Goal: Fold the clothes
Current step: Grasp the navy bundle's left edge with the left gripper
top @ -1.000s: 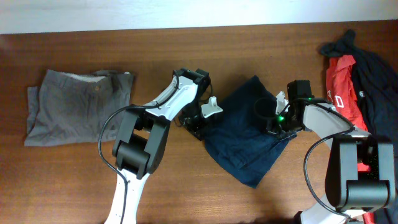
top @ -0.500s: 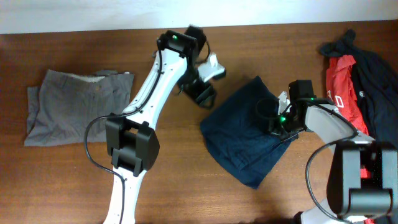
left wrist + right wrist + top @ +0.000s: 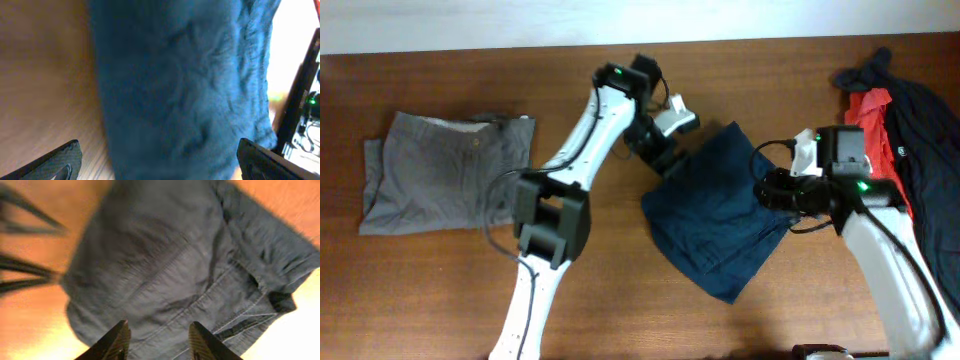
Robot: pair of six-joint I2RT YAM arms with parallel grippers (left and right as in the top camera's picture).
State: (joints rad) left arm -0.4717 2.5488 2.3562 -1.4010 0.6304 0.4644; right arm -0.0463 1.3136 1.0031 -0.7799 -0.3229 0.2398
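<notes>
A navy blue piece (image 3: 720, 215) lies roughly folded on the table's middle. My left gripper (image 3: 660, 152) hovers over its upper left edge, open wide; in the left wrist view the navy fabric (image 3: 185, 85) fills the frame between my spread fingertips (image 3: 55, 162). My right gripper (image 3: 778, 190) hangs at the piece's right edge, open, with nothing pinched. The right wrist view shows the stitched navy cloth (image 3: 165, 265) below my parted fingers (image 3: 114, 341). Grey shorts (image 3: 445, 170) lie folded at the far left.
A heap of clothes sits at the far right edge: a red white-printed shirt (image 3: 872, 140) among black garments (image 3: 925, 130). Bare wooden table (image 3: 620, 290) runs along the front.
Both grippers have opened and let go of the navy piece. The left arm lifted and moved toward the table's far side, and is now over the piece's upper left edge. The right arm lifted up.
</notes>
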